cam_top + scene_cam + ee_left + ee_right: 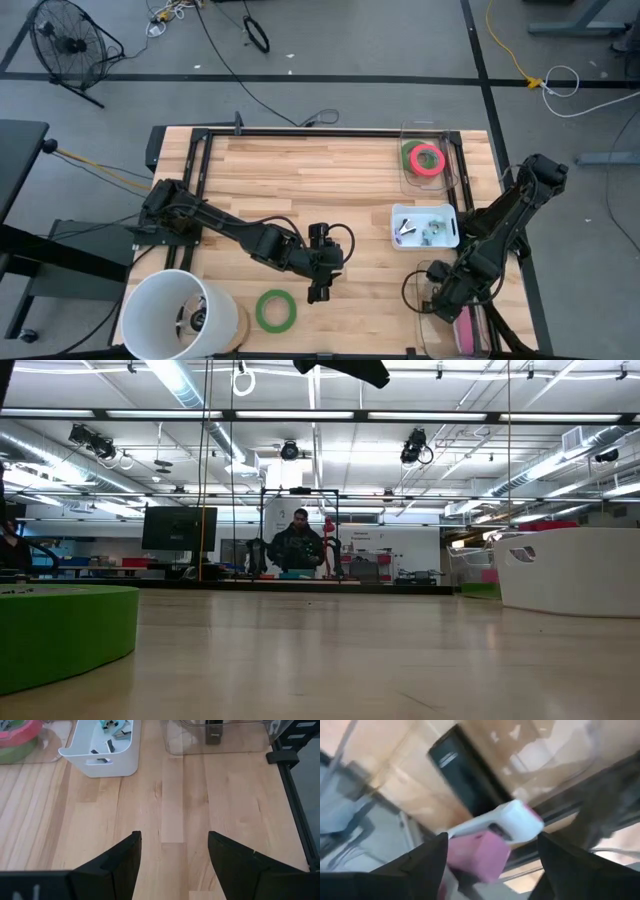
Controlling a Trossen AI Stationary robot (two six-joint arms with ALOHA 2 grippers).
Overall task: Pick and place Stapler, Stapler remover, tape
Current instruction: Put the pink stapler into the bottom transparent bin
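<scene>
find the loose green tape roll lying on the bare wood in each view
High view: flat green ring-shaped tape roll near the table's front edge, between the white bucket and the left pincer.
Low view: big green block at the left edge, close to the camera.
Left wrist view: not in it.
Right wrist view: not in it.
Shared landmark: white plastic bin, at right in the low view, also in the left wrist view.
</scene>
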